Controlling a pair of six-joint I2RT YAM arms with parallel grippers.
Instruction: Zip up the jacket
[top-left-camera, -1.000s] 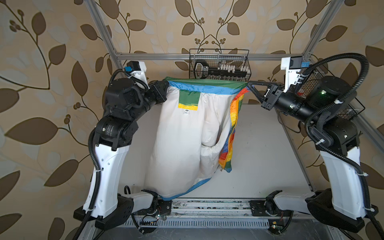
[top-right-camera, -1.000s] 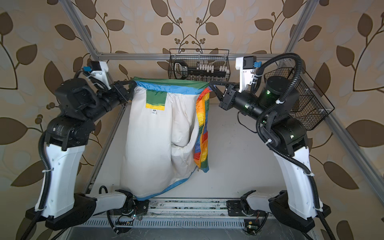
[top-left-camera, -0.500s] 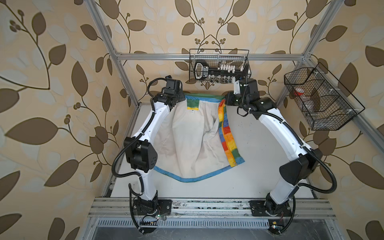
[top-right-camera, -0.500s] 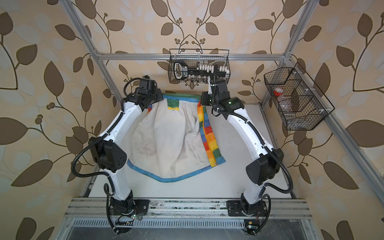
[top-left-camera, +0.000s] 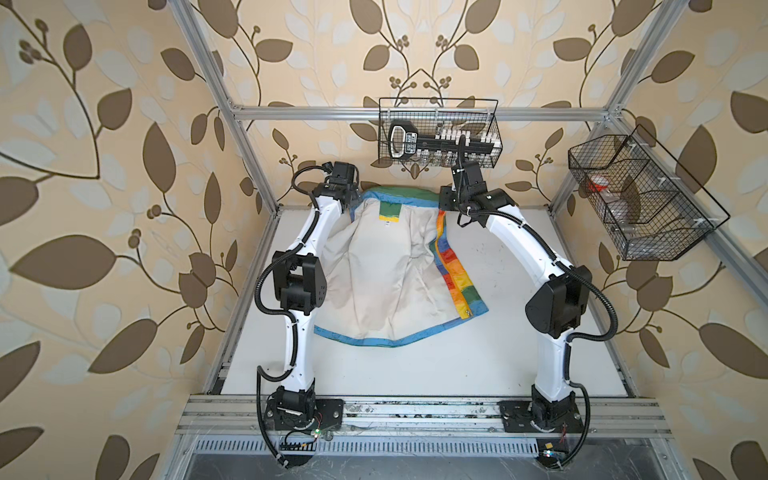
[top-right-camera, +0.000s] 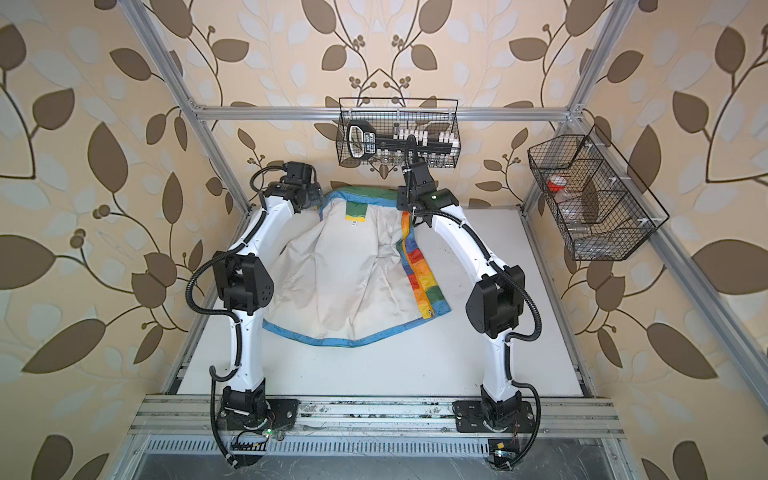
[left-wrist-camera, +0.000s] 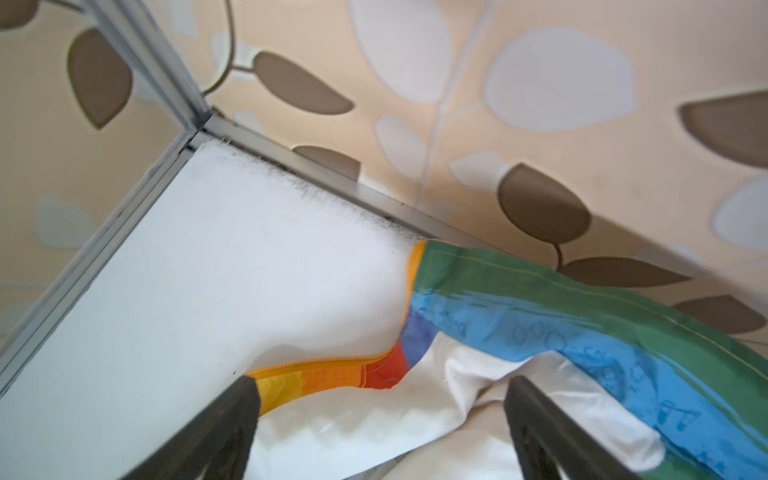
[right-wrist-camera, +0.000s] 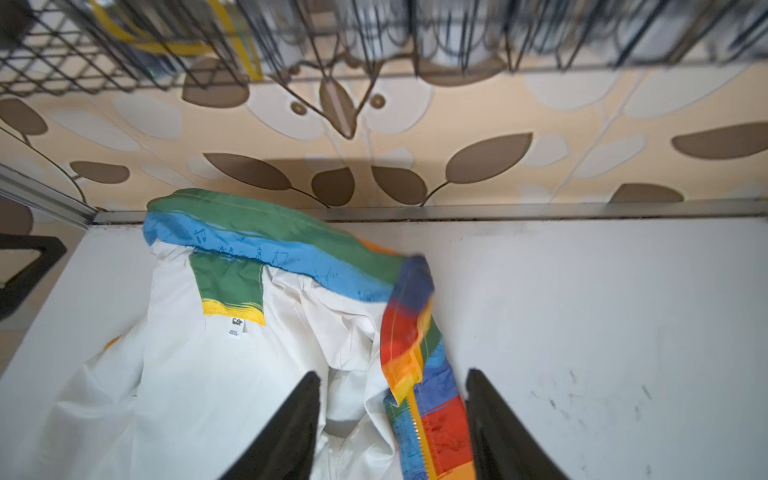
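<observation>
The jacket lies spread open on the white table, off-white lining up, collar at the back wall. Its rainbow front edge with the orange-yellow zipper runs down the right side. My left gripper hovers at the collar's left corner. In the left wrist view it stands open over the lining, holding nothing. My right gripper is at the collar's right corner. In the right wrist view it is open, and nothing is between its fingers.
A wire basket with tools hangs on the back rail just above both wrists. A second wire basket hangs on the right rail. Aluminium frame posts stand at the table's back corners, close to the collar.
One second ago both arms held the jacket up high by its collar corners. They then lowered it flat toward the back wall, and both grippers have opened and let go.
</observation>
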